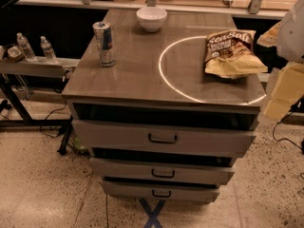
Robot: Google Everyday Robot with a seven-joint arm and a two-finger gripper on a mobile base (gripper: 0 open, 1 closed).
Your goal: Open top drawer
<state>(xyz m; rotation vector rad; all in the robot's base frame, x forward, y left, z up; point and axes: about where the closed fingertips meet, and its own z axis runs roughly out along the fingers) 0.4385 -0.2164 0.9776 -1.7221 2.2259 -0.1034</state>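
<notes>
Camera view, sole view on record. The bench (133,75) is a grey wood-grain unit carrying a drinks can (104,43), a white bowl (151,18) and a crisp bag (230,51) on its top. The top drawer (114,134) sits directly under that top, the widest of three fronts, with its dark loop handle (163,138) at centre. A dark gap shows above the front, so I judge the drawer ajar rather than fully out. The two lower drawers (118,169) stand beneath it with like handles and are not my concern. My claw (281,94) is at the right edge of view, just off the bench's front right corner, above handle height and well apart from the handle; it is spread wide open. Recommended conduct for the step: bring the claw down and across to the centre of the front, level with the loop, and close on the loop itself, not the lower drawers' handles. Then draw straight outward, square to the front, since an angled pull may bind the box. Keep the arm low so it clears the crisp bag near that edge.
</notes>
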